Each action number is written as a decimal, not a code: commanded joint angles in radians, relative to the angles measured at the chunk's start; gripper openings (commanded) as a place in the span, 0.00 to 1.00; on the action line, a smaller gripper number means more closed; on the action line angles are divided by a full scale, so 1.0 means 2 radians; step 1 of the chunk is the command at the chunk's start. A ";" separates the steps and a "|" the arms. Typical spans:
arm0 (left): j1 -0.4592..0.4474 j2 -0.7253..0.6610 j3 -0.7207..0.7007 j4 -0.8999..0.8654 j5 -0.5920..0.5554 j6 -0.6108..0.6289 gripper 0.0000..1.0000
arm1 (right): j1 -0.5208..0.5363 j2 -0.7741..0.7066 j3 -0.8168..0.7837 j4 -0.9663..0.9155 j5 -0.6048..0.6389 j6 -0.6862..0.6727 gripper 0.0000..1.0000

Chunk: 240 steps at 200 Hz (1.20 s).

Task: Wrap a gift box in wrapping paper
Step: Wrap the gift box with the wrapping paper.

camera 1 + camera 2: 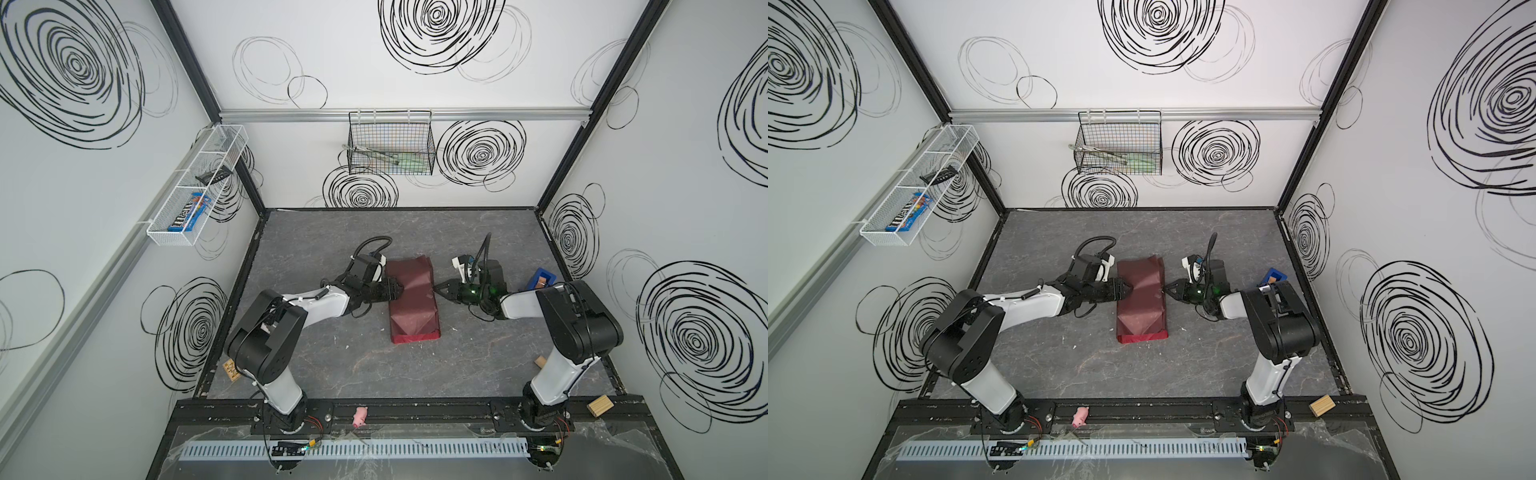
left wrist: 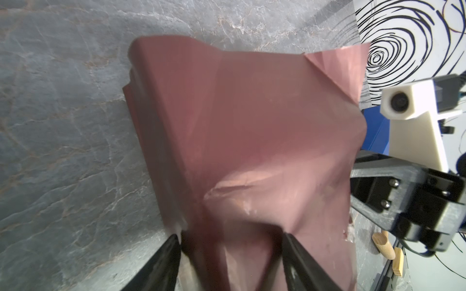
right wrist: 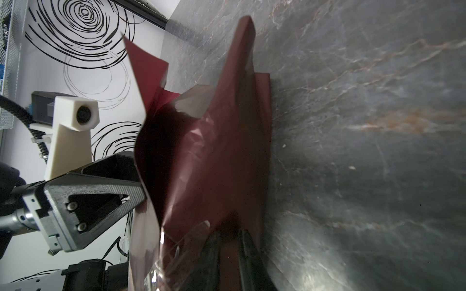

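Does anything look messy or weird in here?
Yes. The red paper is crumpled, not smooth, and one corner at its far end sticks up loose. A little pink toy pig also sits on the black front rail.

Wrapping paper [image 1: 411, 301]: maroon, creased, folded into a long mound at the middle of the surface [image 1: 365, 374], long axis toward the back edge. Left gripper [image 1: 398, 291] overlaps one long side, and right gripper [image 1: 437, 288] touches the opposite one. Blue tray sits near the right edge.
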 commanded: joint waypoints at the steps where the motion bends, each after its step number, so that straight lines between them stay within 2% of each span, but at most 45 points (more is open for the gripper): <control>1: -0.001 0.013 -0.012 -0.056 -0.040 0.012 0.67 | -0.005 0.007 0.018 0.002 0.000 -0.001 0.20; 37: -0.001 0.012 -0.012 -0.057 -0.040 0.012 0.67 | -0.007 0.001 0.027 -0.020 0.003 -0.013 0.20; 69: -0.002 0.010 -0.013 -0.055 -0.039 0.012 0.67 | -0.017 -0.054 0.016 -0.069 0.026 -0.043 0.21; 112: -0.003 0.011 -0.013 -0.053 -0.039 0.010 0.67 | 0.001 -0.101 0.011 -0.108 0.012 -0.068 0.22; 172: -0.003 0.011 -0.012 -0.053 -0.039 0.010 0.66 | 0.067 -0.084 0.026 -0.099 0.025 -0.060 0.22; 206: -0.003 0.008 -0.011 -0.056 -0.038 0.011 0.67 | 0.066 -0.059 0.024 -0.093 0.038 -0.052 0.21; 240: -0.003 0.006 -0.011 -0.056 -0.038 0.011 0.67 | 0.043 -0.083 0.022 -0.103 0.021 -0.051 0.22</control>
